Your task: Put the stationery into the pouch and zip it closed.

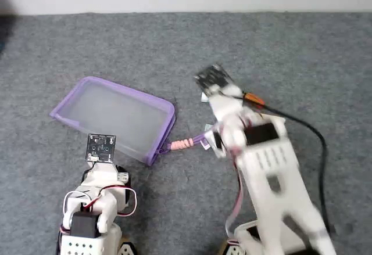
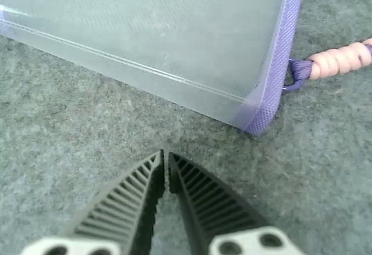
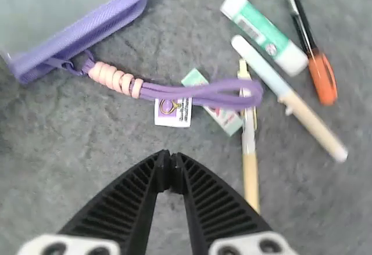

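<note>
Print — unreadable — on strap tag (image 3: 172, 111) and glue stick (image 3: 264, 32).

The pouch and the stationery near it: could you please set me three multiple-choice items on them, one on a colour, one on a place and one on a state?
1. What colour is the edging of the pouch? A red; B purple; C yellow.
2. Where does the glue stick lie? A inside the pouch; B in an end effector; C on the grey surface outside the pouch.
3. How is the right end effector? A shut and empty; B open around a pen; C shut on the glue stick.

Answers: 1 B, the fabric border shows purple. 2 C, it rests on the surface among the pens, beyond the strap. 3 A, its jaws meet with nothing between them.
</note>
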